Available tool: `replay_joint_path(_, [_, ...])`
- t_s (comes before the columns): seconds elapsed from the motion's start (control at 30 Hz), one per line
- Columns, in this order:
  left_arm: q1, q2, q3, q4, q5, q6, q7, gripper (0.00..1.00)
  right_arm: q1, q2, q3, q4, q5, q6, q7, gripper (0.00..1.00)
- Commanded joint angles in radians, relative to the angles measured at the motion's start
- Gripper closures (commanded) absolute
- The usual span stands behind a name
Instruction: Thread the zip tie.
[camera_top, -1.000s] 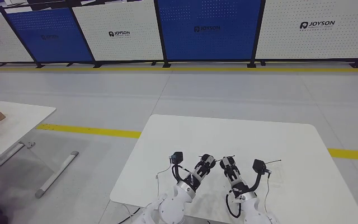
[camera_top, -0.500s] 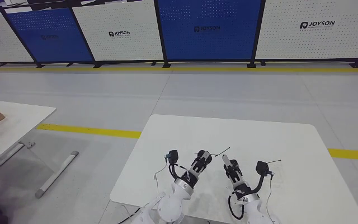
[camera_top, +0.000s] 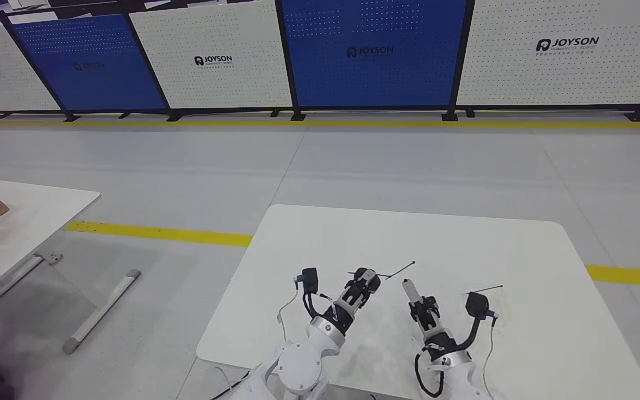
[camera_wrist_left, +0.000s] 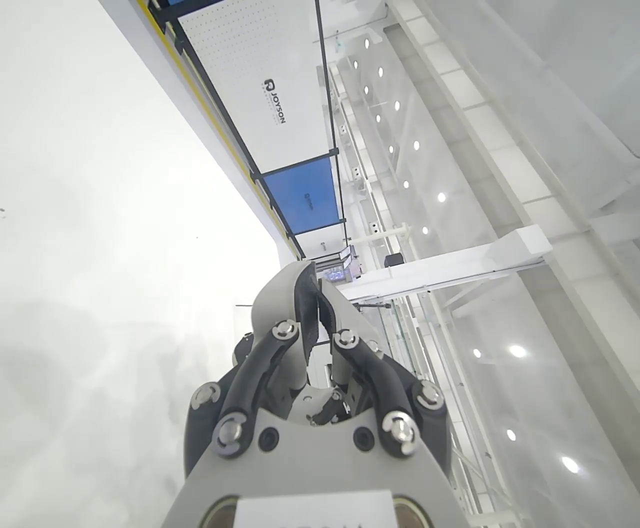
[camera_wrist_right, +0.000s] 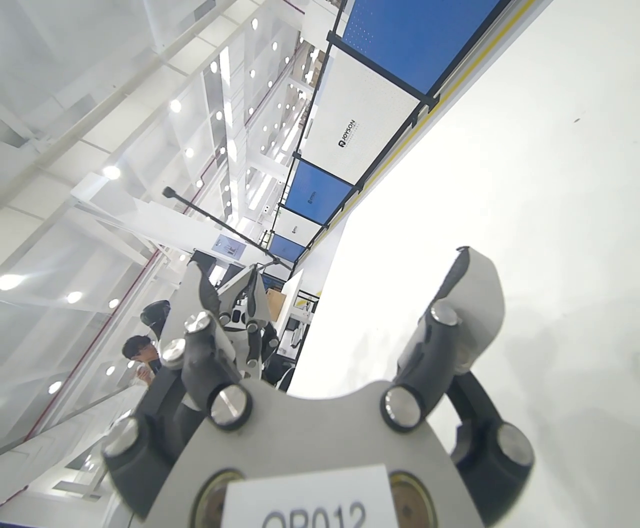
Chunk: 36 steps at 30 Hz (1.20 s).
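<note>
Noted left end effector (camera_wrist_left: 316, 290) pinched tight onto zip tie (camera_wrist_right: 200, 211): light, thin, springy. Found right end effector (camera_wrist_right: 330, 257) spread wide, empty. Judged best hold near free tip.

We saw a white table (camera_top: 450, 240) on a pale grey floor (camera_top: 400, 160), which was crossed by yellow lines (camera_top: 160, 233). Along the far side ran a row of blue panels (camera_top: 372, 50) alternating with white panels (camera_top: 212, 55), all dotted with fine perforations and set in black frames (camera_top: 282, 60). A second table (camera_top: 40, 210), also white, lay at the left. The zip tie (camera_top: 398, 270) was black. The left gripper (camera_wrist_left: 316, 290) had pale grey fingers (camera_wrist_left: 272, 300) with black pads (camera_wrist_left: 305, 310), black links and silver bolts. The right gripper (camera_wrist_right: 330, 270) showed the same silver-grey metal and black links, plus a white label (camera_wrist_right: 310, 495) with black print.
</note>
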Motion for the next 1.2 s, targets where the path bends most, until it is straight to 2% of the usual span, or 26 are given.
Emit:
replay_joint_path(0.0, [0.001,-0.003,-0.002,-0.007,-0.042,0.003,0.007,1.00,0.004,0.002,0.000,0.004,-0.070,0.029,-0.017,0.00])
replay_joint_path(0.1, [0.001,-0.005,-0.009,-0.017,-0.093,0.008,0.008,1.00,0.012,0.003,-0.020,0.018,-0.212,0.102,-0.056,0.00])
replay_joint_path(0.17, [-0.001,-0.005,-0.009,-0.020,-0.091,0.011,0.003,1.00,0.015,0.000,-0.041,0.020,-0.252,0.134,-0.068,0.00])
replay_joint_path(0.47, [0.000,-0.005,-0.004,-0.023,-0.088,0.008,0.001,1.00,0.016,0.000,-0.042,0.020,-0.251,0.131,-0.066,0.00])
replay_joint_path(0.63, [0.000,-0.006,-0.006,-0.024,-0.139,0.023,-0.030,1.00,0.030,0.006,-0.067,0.050,-0.483,0.167,-0.113,0.00])
replay_joint_path(0.7, [0.004,-0.006,-0.015,-0.032,-0.168,0.021,-0.037,1.00,0.032,0.004,-0.069,0.055,-0.491,0.187,-0.121,0.00])
replay_joint_path(0.87, [0.004,-0.006,-0.017,-0.034,-0.171,0.019,-0.036,1.00,0.032,0.004,-0.069,0.055,-0.491,0.187,-0.121,0.00])
replay_joint_path(0.93, [0.004,-0.006,-0.017,-0.034,-0.171,0.019,-0.036,1.00,0.037,0.005,-0.073,0.068,-0.527,0.200,-0.112,0.00])
replay_joint_path(1.07, [0.000,-0.007,-0.011,-0.027,-0.164,0.016,-0.036,1.00,0.055,0.005,-0.082,0.094,-0.540,0.155,-0.087,0.00])
replay_joint_path(1.1, [0.000,-0.007,-0.009,-0.025,-0.157,0.015,-0.038,1.00,0.057,0.004,-0.079,0.096,-0.534,0.151,-0.086,0.55])
replay_joint_path(1.13, [0.000,-0.007,-0.008,-0.024,-0.151,0.013,-0.039,1.00,0.059,0.004,-0.079,0.098,-0.528,0.139,-0.078,0.72])
replay_joint_path(1.17, [0.001,-0.007,-0.007,-0.023,-0.148,0.012,-0.038,1.00,0.061,0.005,-0.077,0.099,-0.523,0.126,-0.072,0.65])
